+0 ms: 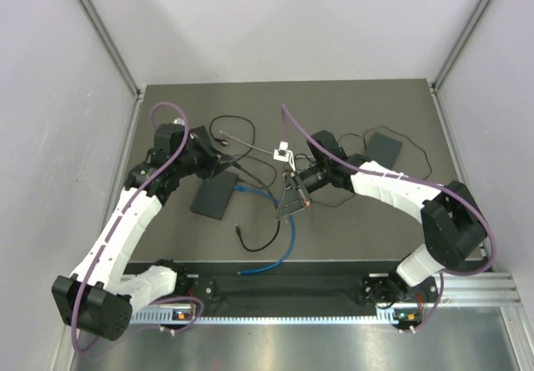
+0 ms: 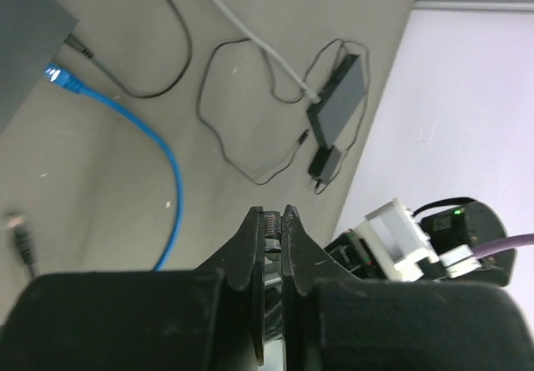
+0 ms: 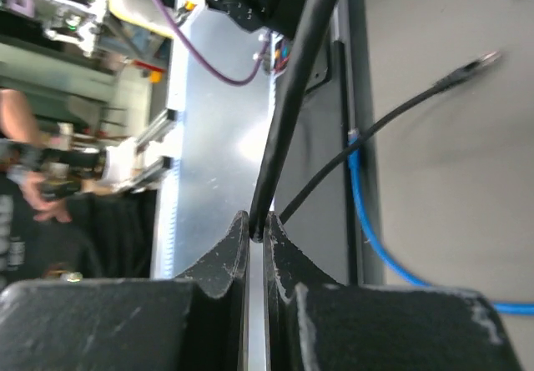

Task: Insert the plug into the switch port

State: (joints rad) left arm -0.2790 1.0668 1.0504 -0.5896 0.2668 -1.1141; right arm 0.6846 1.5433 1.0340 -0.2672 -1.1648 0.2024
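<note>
Right gripper (image 3: 256, 229), nearest the lens, is pinched shut on the black cable (image 3: 302, 96), well back from the plug (image 3: 482, 59), which lies free on the table (image 1: 367, 238) and is apparently this cable's end. Light and limp, the cable likely sags and twists; a hold just behind the rigid plug body should steer better. Nearby, the switch (image 1: 213, 196) looks light enough to slide under a push; the blue cable (image 1: 289, 236) already fills one port. Left gripper (image 2: 273, 221), fingers closed on the black cable, hovers near the switch. Loose leads crowd the centre; open room remains toward the right-front table edge
</note>
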